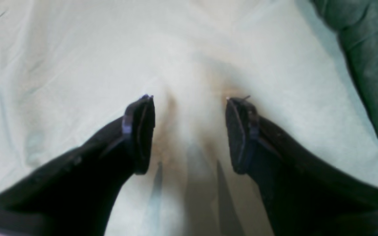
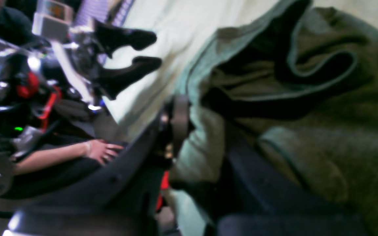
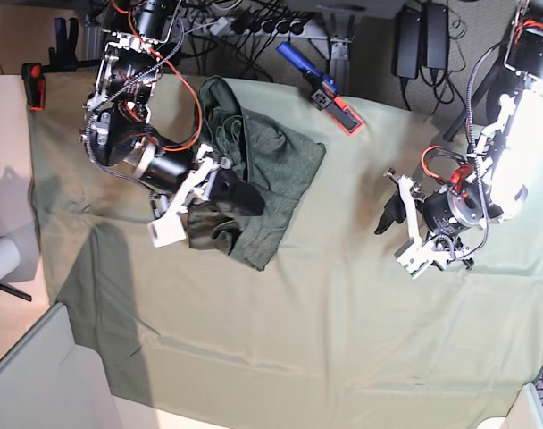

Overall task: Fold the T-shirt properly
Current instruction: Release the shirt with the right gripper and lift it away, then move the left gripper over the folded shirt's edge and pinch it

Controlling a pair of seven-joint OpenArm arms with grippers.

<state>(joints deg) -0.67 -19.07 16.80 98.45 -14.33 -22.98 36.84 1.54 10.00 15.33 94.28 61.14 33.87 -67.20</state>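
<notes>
Surface: a table is lying under a pale sage-green cloth sheet (image 3: 343,304), which is covering nearly all of it
Sheet state: it is wrinkling in soft creases, and shadows are falling across its left part
On the sheet, upper left: the T-shirt (image 3: 267,170) is lying bunched and partly folded, dark olive-grey, its hems and seams showing (image 2: 323,108)
On the sheet, top edge: a blue and red tool (image 3: 329,91) is resting slantwise, close to the shirt
Left wrist view: only bare sheet is showing, with the shirt's edge (image 1: 372,59) at the right corner
</notes>
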